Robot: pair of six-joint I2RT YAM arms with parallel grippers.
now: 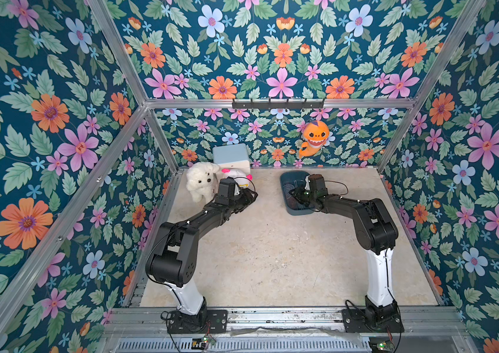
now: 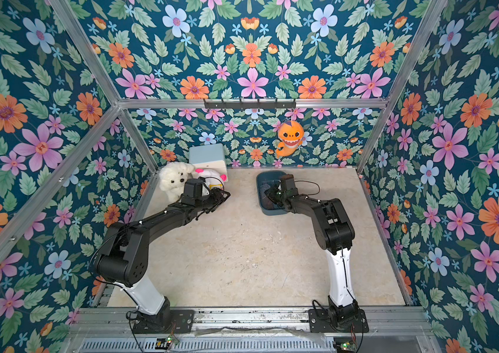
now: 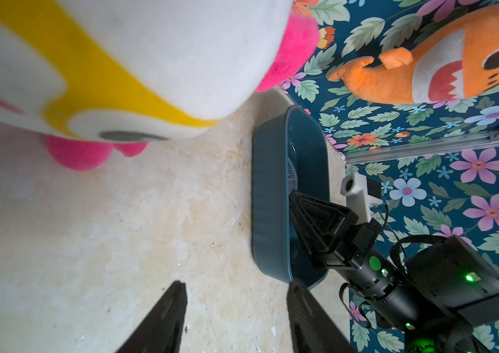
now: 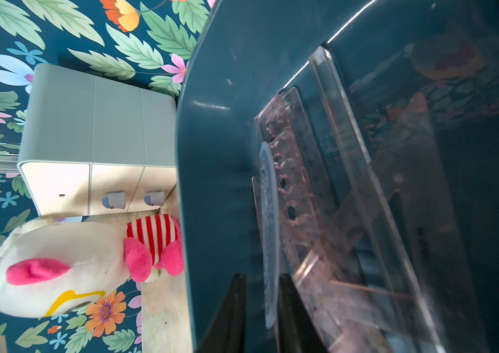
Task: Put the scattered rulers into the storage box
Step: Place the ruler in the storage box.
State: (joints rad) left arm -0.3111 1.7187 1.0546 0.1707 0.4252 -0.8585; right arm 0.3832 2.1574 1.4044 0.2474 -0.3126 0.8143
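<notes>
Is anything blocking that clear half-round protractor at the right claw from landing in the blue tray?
Nothing visible does. The protractor already sits inside the storage box, between the right gripper's parted fingers, next to the stencil ruler lying there.

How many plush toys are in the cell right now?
3. A white dog in the far left corner, a white-and-pink toy beside it, an orange shark hanging on the back wall. Others could hide behind the arms.
</notes>
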